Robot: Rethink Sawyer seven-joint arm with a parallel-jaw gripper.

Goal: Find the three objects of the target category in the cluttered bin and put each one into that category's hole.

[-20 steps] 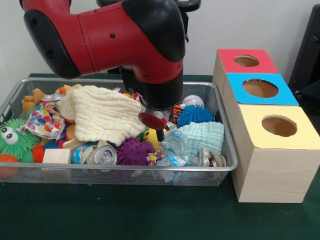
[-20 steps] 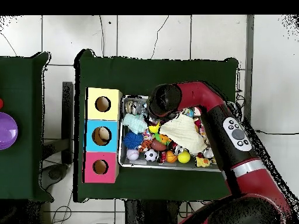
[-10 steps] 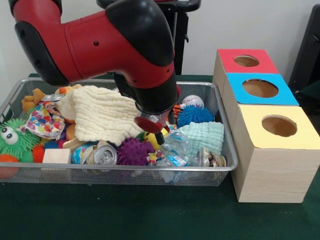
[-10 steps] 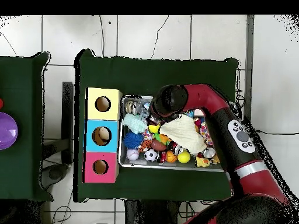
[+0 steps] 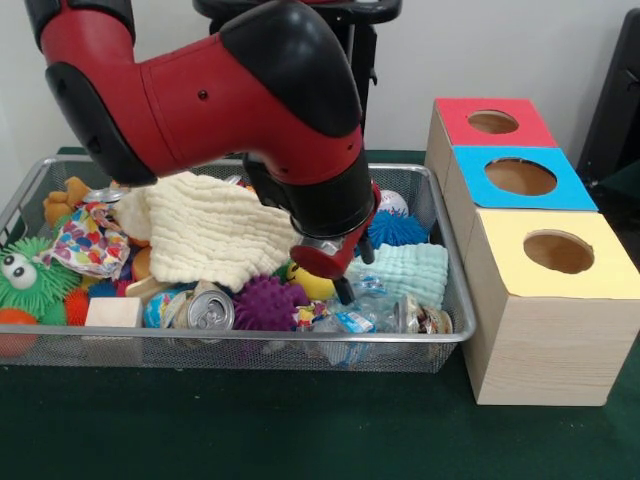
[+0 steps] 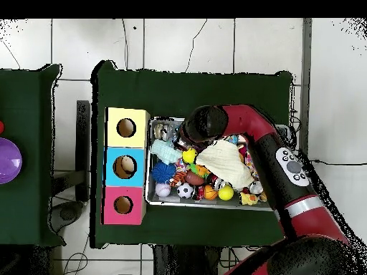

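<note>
The wire mesh bin (image 5: 250, 338) is full of toys and cloths; it also shows in the overhead view (image 6: 149, 165). Crumpled clear bottles lie at its front right: one (image 5: 374, 302) just under my gripper, another with a blue label (image 5: 338, 322) against the front rim. I cannot make out a third. My gripper (image 5: 356, 272) hangs low over the first bottle, open, holding nothing. In the overhead view the red arm's wrist (image 6: 195, 129) hides it. The blue-panelled hole (image 5: 520, 177) is in the middle box to the right; it also shows in the overhead view (image 6: 124, 167).
A cream cloth (image 5: 215, 230), a purple spiky ball (image 5: 265, 300), a silver can (image 5: 210, 312), a mint cloth (image 5: 410, 272) and a blue spiky ball (image 5: 395, 228) crowd round the bottles. The red-panelled hole (image 5: 492, 122) and the yellow-panelled hole (image 5: 558, 251) flank the blue one.
The arm has swung to the right in the front view and come lower, bringing the gripper down over the clear bottles. The bin's contents have not moved.
</note>
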